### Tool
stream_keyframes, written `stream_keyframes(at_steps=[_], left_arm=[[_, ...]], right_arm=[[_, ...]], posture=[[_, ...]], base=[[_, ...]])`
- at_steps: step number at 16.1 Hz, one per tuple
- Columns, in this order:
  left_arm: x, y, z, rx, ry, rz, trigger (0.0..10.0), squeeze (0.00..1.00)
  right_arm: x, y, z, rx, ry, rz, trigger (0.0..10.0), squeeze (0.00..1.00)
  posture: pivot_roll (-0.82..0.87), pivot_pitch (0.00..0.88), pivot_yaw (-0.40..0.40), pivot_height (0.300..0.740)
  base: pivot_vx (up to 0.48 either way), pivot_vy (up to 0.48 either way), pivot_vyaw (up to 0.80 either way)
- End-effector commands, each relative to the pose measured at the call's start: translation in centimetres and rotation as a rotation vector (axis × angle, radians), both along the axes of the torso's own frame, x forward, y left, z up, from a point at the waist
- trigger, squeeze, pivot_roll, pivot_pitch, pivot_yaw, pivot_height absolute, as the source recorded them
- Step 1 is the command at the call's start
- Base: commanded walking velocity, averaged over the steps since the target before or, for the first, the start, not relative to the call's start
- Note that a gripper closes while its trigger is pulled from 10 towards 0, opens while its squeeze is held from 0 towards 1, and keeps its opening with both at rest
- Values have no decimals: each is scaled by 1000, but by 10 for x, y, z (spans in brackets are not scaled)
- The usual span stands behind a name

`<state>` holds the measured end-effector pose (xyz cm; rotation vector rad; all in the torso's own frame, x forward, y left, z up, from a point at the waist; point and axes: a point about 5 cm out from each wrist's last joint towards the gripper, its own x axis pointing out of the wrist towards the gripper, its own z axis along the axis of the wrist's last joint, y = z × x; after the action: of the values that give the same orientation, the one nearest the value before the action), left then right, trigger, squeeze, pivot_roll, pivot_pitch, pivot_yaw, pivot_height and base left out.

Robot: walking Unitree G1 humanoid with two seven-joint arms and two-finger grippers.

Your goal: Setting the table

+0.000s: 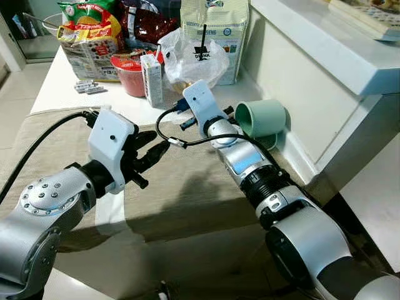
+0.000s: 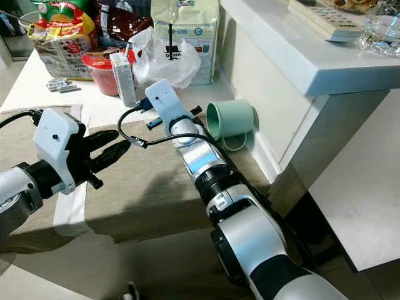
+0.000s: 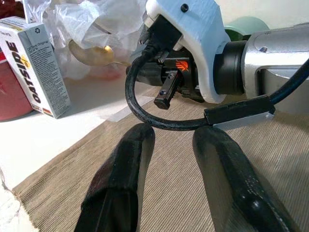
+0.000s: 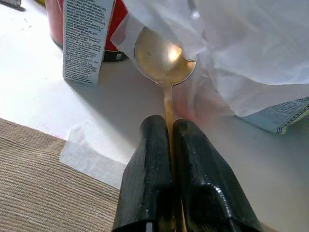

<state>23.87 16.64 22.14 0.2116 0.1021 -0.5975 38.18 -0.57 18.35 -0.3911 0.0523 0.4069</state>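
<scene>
**Right end effector gripping spoon at edge of placemat**

Right end effector (image 4: 169, 145): black fingers (image 4: 145, 179) clenched on the thin handle of a gold spoon (image 4: 164, 58), bowl of the spoon pointing ahead and partly under a crumpled white plastic bag (image 4: 251, 53). In the left eye view, seen at upper centre, behind its white wrist housing (image 1: 200, 100), with a black cable (image 1: 164, 132) looping off the wrist. Spoon held just over the white surface (image 4: 38, 101), close to the far edge of a brown woven placemat (image 1: 187, 187).

Left end effector (image 1: 153, 147): centre left of the left eye view, fingers released and apart, pointing toward the right wrist, hovering above the placemat. In the left wrist view, both black fingers (image 3: 120, 179) only partly open, the cable loop directly ahead of the tips.

Beyond the end effectors: a small white Oatside carton (image 1: 152, 78) standing upright, a red tub (image 1: 130, 75) just behind it, both beside the plastic bag. Mint-green cup (image 1: 262, 117) lying on its side right of the right wrist, mouth facing the arm, near the white wall (image 1: 294, 81). Snack packets (image 1: 94, 34) and a large pale paper bag (image 1: 215, 31) along the top of the frame. Strip of white tape (image 4: 87, 150) at the placemat's edge.
</scene>
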Motion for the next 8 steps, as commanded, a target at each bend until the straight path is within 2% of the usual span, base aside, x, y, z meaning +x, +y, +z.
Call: stream_keyframes(at_steps=[1,3,8], left_arm=[[-1,-4,3,3,-17,-12,10000,0],[1,-4,4,0,-21,-10,10000,0],[1,-4,4,0,-25,-7,10000,0]], right_arm=[[-1,2,2,8,-16,22,0,0],[-5,7,16,43,-83,61,0,0],[-8,9,33,66,-151,82,0,0]], posture=[[-59,35,-11,740],[-60,32,-12,740],[-61,27,-18,740]], base=[[0,0,0],[0,0,0],[0,0,0]])
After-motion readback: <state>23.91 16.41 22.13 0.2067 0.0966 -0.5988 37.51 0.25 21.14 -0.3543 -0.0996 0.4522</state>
